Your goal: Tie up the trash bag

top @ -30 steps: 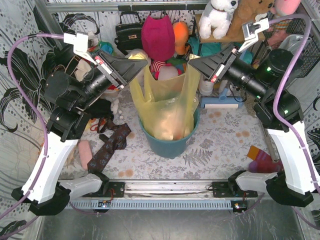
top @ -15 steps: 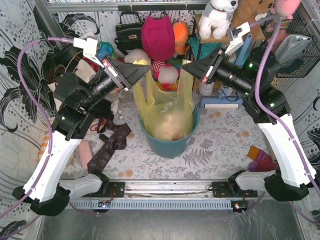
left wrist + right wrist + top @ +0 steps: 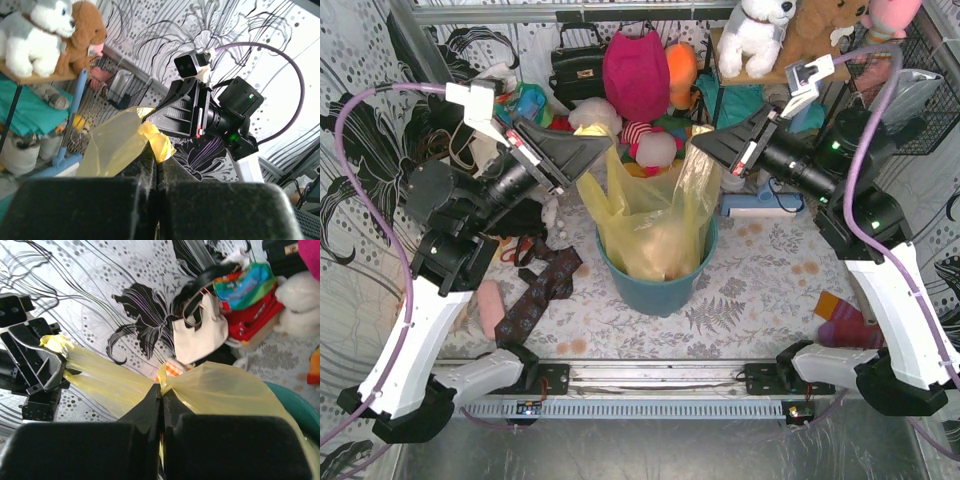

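Observation:
The trash bag (image 3: pixel 655 225) is thin yellow-green plastic, standing in a round teal bin (image 3: pixel 660 285) at the table's middle. Pale crumpled paper shows through its lower part. My left gripper (image 3: pixel 603 147) is shut on the bag's left top corner, which pokes past its tips in the left wrist view (image 3: pixel 156 141). My right gripper (image 3: pixel 701 143) is shut on the bag's right top corner, seen pinched in the right wrist view (image 3: pixel 161 386). Both corners are held up above the bin, the bag's mouth stretched between them.
Behind the bin lie a magenta bag (image 3: pixel 635 70), a black handbag (image 3: pixel 575 65), plush toys (image 3: pixel 755 35) and a cream tote (image 3: pixel 200 335). Dark cloth (image 3: pixel 535 295) lies left of the bin. An orange and purple item (image 3: pixel 840 320) sits at the right.
Both grippers have drawn slightly apart while holding the bag corners, after coming closer half a second ago. The bag mouth is stretched wider again.

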You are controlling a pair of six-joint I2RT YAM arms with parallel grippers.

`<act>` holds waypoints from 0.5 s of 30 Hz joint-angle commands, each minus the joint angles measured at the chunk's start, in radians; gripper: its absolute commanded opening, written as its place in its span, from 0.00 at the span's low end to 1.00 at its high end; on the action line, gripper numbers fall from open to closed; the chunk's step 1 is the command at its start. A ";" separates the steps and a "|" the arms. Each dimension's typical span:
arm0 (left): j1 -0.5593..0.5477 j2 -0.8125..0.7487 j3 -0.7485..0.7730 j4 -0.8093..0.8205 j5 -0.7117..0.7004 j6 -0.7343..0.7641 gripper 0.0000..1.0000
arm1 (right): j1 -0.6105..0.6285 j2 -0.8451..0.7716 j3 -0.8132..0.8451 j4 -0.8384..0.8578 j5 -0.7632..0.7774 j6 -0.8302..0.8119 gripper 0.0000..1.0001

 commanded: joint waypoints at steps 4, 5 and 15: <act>0.003 -0.029 -0.083 0.035 -0.033 0.001 0.00 | 0.000 -0.013 -0.065 0.085 0.006 0.030 0.00; 0.004 -0.024 -0.072 0.033 -0.029 0.001 0.00 | -0.002 -0.002 -0.043 0.080 0.005 0.026 0.00; 0.003 0.058 0.125 0.053 0.028 -0.009 0.00 | -0.001 0.116 0.262 -0.037 -0.012 -0.031 0.00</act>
